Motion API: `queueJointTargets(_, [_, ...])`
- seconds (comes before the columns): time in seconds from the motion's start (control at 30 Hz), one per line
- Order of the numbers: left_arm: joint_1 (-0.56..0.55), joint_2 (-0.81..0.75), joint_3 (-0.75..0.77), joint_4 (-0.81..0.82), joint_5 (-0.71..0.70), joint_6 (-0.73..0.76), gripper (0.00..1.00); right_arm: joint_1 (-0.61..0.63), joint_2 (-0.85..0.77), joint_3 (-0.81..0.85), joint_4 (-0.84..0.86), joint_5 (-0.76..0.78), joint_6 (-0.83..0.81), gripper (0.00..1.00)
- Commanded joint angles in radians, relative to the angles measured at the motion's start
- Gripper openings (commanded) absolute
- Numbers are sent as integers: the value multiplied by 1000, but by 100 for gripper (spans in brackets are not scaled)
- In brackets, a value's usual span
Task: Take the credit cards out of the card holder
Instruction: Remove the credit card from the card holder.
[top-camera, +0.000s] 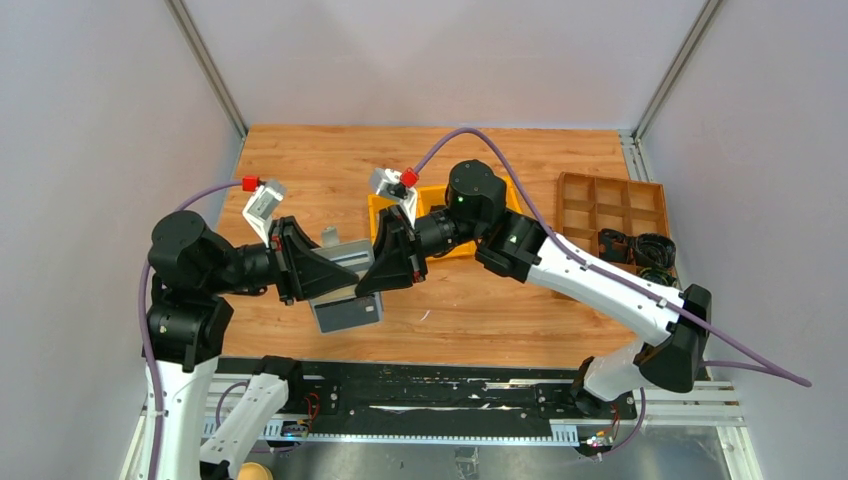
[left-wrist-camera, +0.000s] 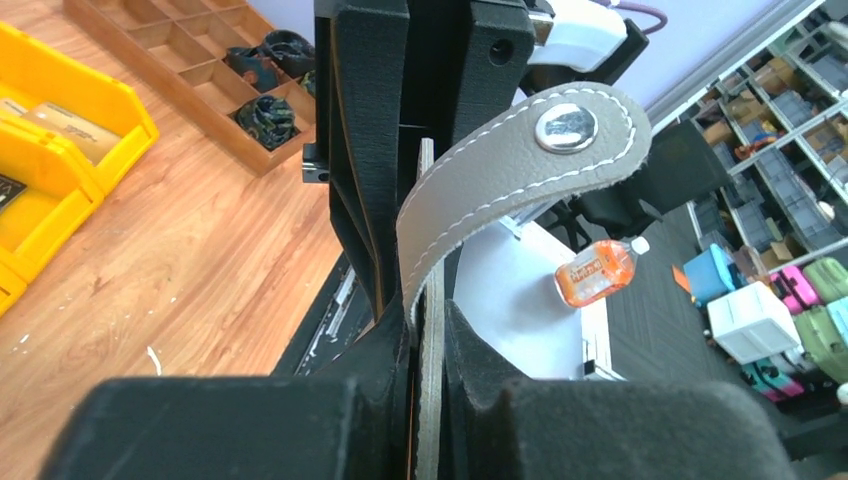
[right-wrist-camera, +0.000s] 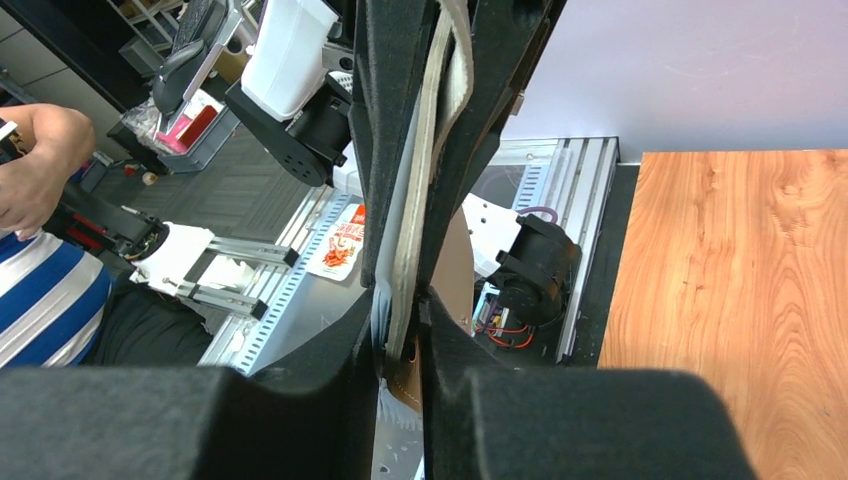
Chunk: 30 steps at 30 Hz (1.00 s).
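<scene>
The grey card holder (top-camera: 347, 311) hangs open above the table near its front edge, held between both grippers. My left gripper (top-camera: 343, 282) comes from the left and is shut on one grey wall, seen edge-on between its fingers in the left wrist view (left-wrist-camera: 428, 340). The holder's grey stitched strap with a metal snap (left-wrist-camera: 563, 128) curls over there. My right gripper (top-camera: 366, 282) comes from the right and is shut on the holder's other side (right-wrist-camera: 400, 330). A thin pale layer (right-wrist-camera: 392, 270) lies against the grey wall there. I cannot make out separate credit cards.
A yellow bin tray (top-camera: 382, 210) sits behind the grippers, partly under the right arm, and also shows in the left wrist view (left-wrist-camera: 60, 150). A wooden compartment tray (top-camera: 610, 200) with black items (top-camera: 640, 250) stands at the right. The black front rail (top-camera: 420, 390) runs below.
</scene>
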<state>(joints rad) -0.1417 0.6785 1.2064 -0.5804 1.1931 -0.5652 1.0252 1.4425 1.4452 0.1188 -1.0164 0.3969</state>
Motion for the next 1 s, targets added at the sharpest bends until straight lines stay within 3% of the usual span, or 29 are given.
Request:
queueJointTargets(0.0, [1,-11,25,65,-35,-70,18,-10,-50,-16,23,-17,-4,0])
queueJointTargets(0.07, [1,-22,10,105,-61,-105,41,-12,-57,-23,51,17,16,0])
queueJointTargets(0.13, [1,-34,-15,149,-71,-138,53,-24,-63,-28,81,57,44,0])
queueJointTargets(0.2, [1,-42,-31,155,-73,-138,76,-43,-72,-41,136,88,89,0])
queueJointTargets(0.3, [1,-55,-47,124,-82,-115,85,-72,-117,-104,270,178,163,0])
queueJointTargets(0.37, [1,-72,-74,112,-105,-106,85,-82,-147,-164,398,230,224,0])
queueJointTargets(0.53, [1,-149,-172,100,-205,-99,79,-83,-171,-234,539,326,299,0])
queueJointTargets(0.73, [1,-183,-254,232,-212,-227,68,-80,-195,-342,705,451,353,0])
queueJointTargets(0.9, [1,-175,-265,284,-235,-270,54,-61,-216,-445,834,564,374,0])
queueJointTargets(0.97, [1,-178,-259,269,-286,-255,42,-40,-227,-495,868,614,358,0])
